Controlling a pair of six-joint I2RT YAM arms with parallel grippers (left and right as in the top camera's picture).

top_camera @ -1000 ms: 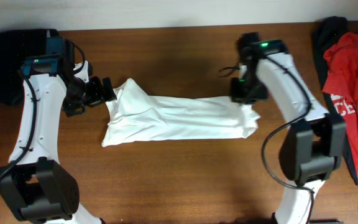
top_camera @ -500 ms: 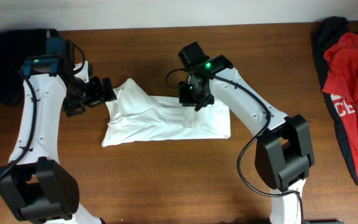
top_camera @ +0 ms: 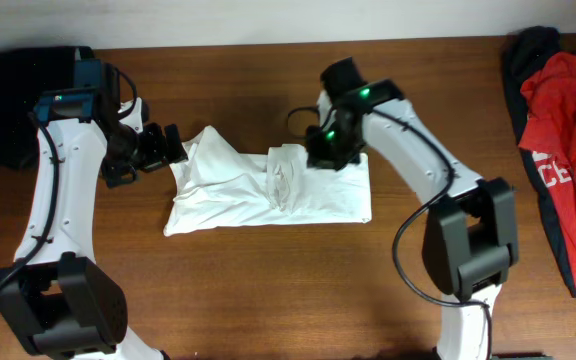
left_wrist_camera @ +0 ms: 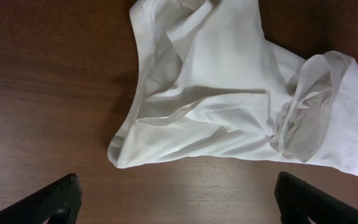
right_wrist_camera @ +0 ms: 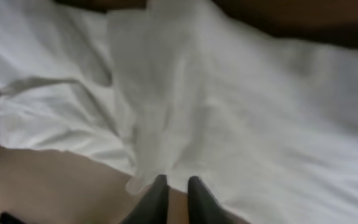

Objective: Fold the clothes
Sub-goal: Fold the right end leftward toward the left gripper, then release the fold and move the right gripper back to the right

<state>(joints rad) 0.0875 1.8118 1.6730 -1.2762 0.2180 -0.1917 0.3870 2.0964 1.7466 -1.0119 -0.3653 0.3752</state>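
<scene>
The white T-shirt (top_camera: 258, 195) lies on the counter (top_camera: 268, 290), long axis left to right. The right gripper (top_camera: 326, 152) is over its right half, jaws narrow; pinched fabric cannot be confirmed. The left gripper (top_camera: 173, 145), wide and empty, is just beside its left end.

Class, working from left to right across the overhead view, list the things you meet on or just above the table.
Black garment → left gripper → white T-shirt → red garment
</scene>
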